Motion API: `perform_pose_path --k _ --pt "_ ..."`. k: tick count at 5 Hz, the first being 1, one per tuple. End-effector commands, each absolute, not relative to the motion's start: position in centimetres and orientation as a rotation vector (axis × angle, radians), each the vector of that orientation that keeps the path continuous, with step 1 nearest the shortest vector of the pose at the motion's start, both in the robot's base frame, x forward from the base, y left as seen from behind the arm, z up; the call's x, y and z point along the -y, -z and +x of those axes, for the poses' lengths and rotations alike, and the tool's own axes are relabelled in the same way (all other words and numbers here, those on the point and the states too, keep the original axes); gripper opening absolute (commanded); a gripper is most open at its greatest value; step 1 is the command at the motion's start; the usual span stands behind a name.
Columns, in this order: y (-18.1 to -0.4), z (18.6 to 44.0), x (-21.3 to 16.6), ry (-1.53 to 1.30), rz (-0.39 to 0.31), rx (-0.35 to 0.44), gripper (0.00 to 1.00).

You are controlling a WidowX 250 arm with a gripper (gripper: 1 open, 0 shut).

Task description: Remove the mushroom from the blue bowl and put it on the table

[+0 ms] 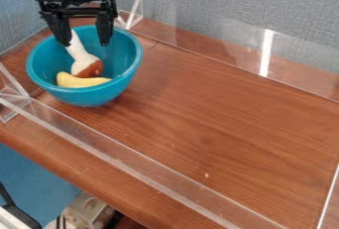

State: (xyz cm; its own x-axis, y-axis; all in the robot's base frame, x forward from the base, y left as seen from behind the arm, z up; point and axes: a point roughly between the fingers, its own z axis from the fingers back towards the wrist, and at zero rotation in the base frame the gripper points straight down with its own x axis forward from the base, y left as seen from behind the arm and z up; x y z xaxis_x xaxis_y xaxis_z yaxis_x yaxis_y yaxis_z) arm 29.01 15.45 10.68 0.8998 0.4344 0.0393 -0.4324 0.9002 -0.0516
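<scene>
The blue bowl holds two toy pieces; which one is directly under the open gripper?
The mushroom: cream stem, reddish-brown cap, standing between the open gripper's fingers. The yellow banana-shaped piece lies lower in the blue bowl, toward its front.

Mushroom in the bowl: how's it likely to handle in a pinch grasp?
The mushroom looks like rigid toy plastic, so probably stiff and light. Its rounded cap and smooth stem may slip or pivot between the fingers of the open tool. It leans against the yellow piece in the bowl, so a nudge could roll it.
</scene>
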Motion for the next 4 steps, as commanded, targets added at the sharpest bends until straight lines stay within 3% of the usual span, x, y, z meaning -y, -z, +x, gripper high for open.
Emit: perform_pose_path --k 1,3,4 --pt "-11.9 29.4 -16.1 -0.446 -0.024 0.099 1.0" --pt "-11.3 29.6 -15.9 -0.433 -0.025 0.09 1.0" --pt "-10.6 29.6 -15.9 -0.437 -0.02 0.081 0.0"
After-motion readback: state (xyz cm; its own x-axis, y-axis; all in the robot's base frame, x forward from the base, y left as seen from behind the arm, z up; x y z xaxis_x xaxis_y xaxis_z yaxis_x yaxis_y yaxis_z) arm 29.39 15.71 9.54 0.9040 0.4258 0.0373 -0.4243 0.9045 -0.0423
